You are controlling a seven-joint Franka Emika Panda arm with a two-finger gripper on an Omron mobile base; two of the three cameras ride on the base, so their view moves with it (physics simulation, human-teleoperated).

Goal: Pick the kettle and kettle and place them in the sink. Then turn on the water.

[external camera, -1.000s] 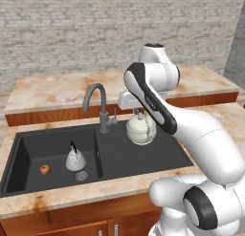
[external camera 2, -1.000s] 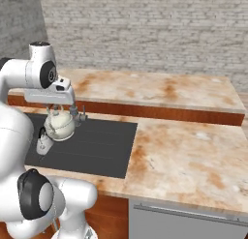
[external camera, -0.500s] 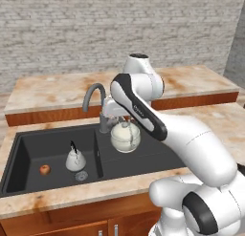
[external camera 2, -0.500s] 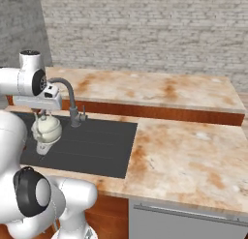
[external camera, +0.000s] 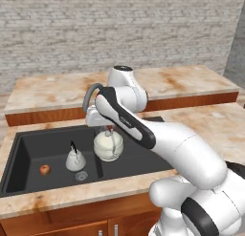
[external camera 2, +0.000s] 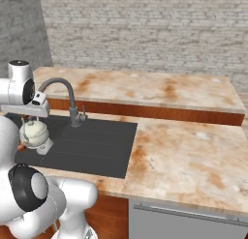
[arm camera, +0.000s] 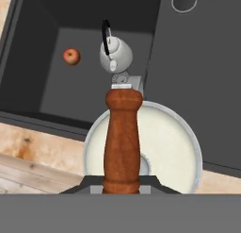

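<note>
The matte black single-basin sink (external camera: 28,149) is set into the marbled stone counter (external camera 2: 193,146), with its grey gooseneck tap (external camera 2: 65,95) rising from the back rim; no water runs from it. One kettle, the black-handled one (external camera: 75,159), already stands upright on the floor of the basin, on the left as the left base view shows it, just beside the drain and near a small red apple (external camera: 44,169). The other kettle, with the reddish-brown handle (external camera: 108,145), hangs in the air from the gripper (external camera: 106,129) above the sink, close to the edge between the basin and the flat drainboard, not yet touching the floor. In the hand view the jaws are closed on that brown handle (arm camera: 122,137), which runs straight up the middle of the picture over the round whitish body, so the hold sits on the arch of the handle, above the body. I judge this kettle to be rigid, smooth-walled and fairly light if empty; its rounded body would slide between narrow fingers, so the arched handle is the sensible grip, taken near the top so the body hangs plumb. Hanging from such a narrow hold it may swing, and a hard drop could tip it against the black-handled kettle or the basin's edge, so it likely wants a slow, level lowering onto a flat basin floor before the fingers part.
</note>
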